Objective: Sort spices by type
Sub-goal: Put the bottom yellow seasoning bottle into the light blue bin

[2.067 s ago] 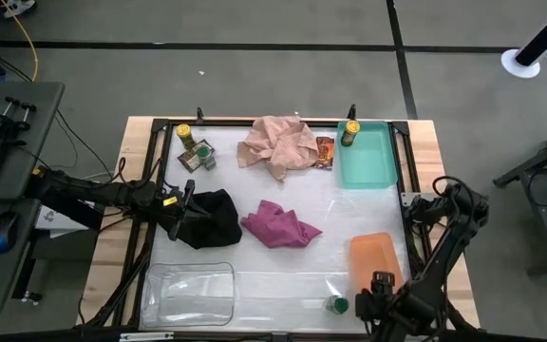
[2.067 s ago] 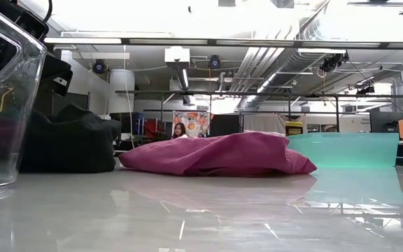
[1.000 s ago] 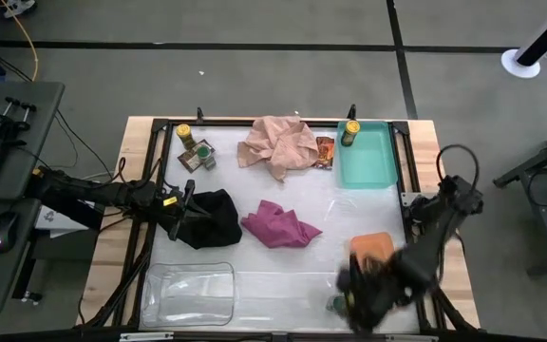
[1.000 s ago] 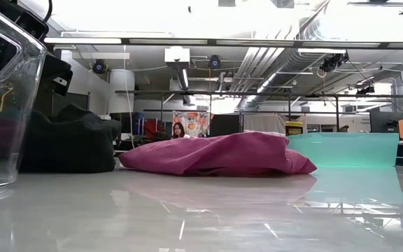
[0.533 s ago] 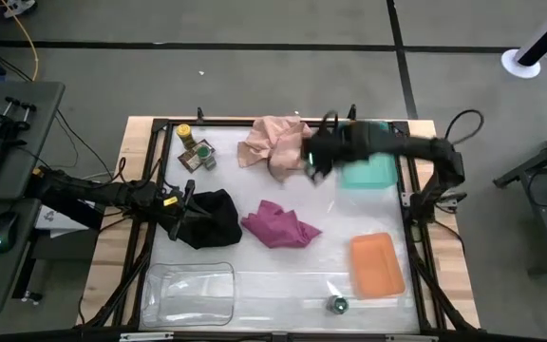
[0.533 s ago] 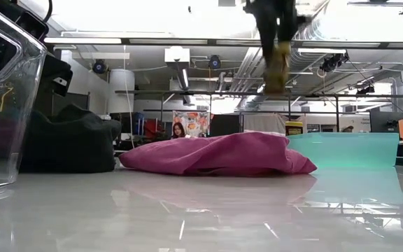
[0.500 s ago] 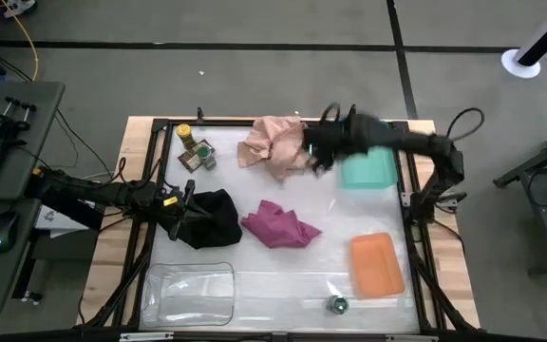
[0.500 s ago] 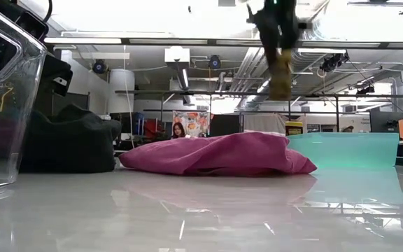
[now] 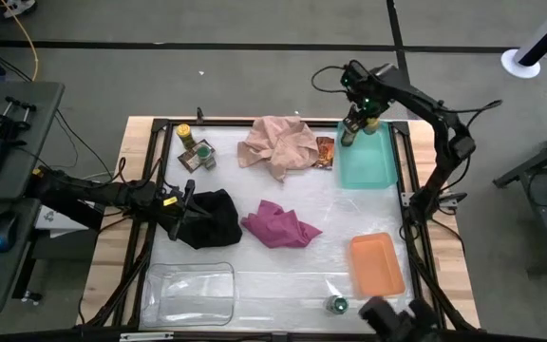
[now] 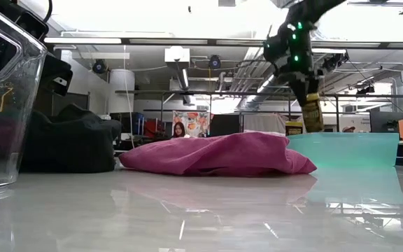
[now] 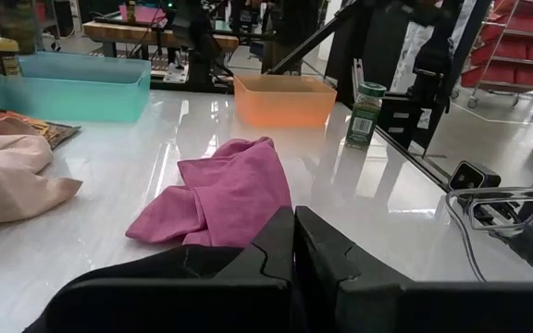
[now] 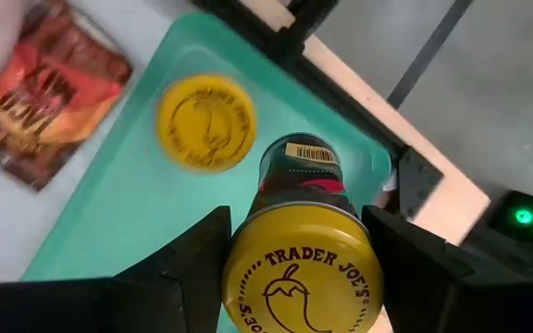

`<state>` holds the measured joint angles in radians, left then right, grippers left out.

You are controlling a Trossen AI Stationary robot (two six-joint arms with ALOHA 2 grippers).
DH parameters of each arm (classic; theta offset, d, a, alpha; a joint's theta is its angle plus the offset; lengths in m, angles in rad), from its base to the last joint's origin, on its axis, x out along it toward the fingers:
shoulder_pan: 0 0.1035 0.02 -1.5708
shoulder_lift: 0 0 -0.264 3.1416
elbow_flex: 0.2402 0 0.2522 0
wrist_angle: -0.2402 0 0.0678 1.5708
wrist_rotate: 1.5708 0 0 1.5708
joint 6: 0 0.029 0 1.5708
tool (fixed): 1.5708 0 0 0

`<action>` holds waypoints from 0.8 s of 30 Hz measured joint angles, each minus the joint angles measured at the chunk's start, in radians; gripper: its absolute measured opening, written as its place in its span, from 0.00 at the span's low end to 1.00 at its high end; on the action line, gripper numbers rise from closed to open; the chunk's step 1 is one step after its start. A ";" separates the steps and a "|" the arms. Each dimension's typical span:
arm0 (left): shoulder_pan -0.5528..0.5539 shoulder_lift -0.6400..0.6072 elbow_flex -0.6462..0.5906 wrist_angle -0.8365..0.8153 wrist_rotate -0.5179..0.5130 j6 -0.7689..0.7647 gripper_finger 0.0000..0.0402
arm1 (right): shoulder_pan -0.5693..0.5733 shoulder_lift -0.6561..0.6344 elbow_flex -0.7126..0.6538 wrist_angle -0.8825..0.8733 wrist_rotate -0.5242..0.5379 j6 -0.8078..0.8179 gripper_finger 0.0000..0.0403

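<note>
My right gripper point(image 9: 357, 121) is over the far left corner of the teal tray point(image 9: 373, 166), shut on a yellow-lidded jar point(image 10: 312, 112). A second yellow-lidded jar point(image 12: 206, 123) stands in that tray just below it. A foil packet point(image 9: 325, 152) lies flat left of the tray. Another yellow-lidded jar point(image 9: 183, 130) and a green-lidded jar point(image 9: 198, 153) stand at the far left. One green-lidded jar point(image 9: 337, 305) stands at the near edge. My left gripper point(image 9: 184, 206) is shut at the black cloth's point(image 9: 215, 218) left edge. My right gripper pinches the jar at its top, one finger point(image 12: 188, 264) on each side just under the yellow lid point(image 12: 296, 273). The fingers come from above, pointing down. The jar hangs below them, roughly upright, lifted clear above the teal tray. Whether my left gripper touches the black cloth cannot be told.
A beige-pink cloth point(image 9: 278, 142) lies at the far middle and a magenta cloth point(image 9: 278, 226) at the centre. An orange tray point(image 9: 378, 266) sits near right and a clear tray point(image 9: 193, 294) near left. A dark frame rims the table.
My right gripper has swung from the table's near right corner across to the far edge. Half a second ago it was high over the beige-pink cloth's right side with the jar hanging from it. It has since moved right over the teal tray and come down.
</note>
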<state>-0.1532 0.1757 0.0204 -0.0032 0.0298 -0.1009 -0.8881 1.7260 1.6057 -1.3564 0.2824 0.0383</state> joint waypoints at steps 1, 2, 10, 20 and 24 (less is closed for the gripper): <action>0.000 0.000 0.000 0.000 0.000 0.000 0.00 | -0.017 0.000 -0.021 0.024 -0.006 -0.013 0.53; 0.000 0.000 0.000 0.000 0.000 0.000 0.00 | -0.033 0.000 -0.041 0.042 -0.018 -0.018 0.53; 0.000 0.000 0.000 0.000 0.000 0.000 0.00 | -0.101 0.001 -0.182 0.200 -0.148 0.028 0.53; 0.000 0.000 0.000 0.000 0.000 0.000 0.00 | -0.112 0.001 -0.195 0.288 -0.183 0.169 0.53; 0.000 0.000 0.000 0.000 0.000 0.000 0.00 | -0.112 0.001 -0.195 0.270 -0.186 0.213 0.53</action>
<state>-0.1532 0.1760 0.0204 -0.0036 0.0297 -0.1009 -1.0003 1.7267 1.4105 -1.0865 0.0963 0.2513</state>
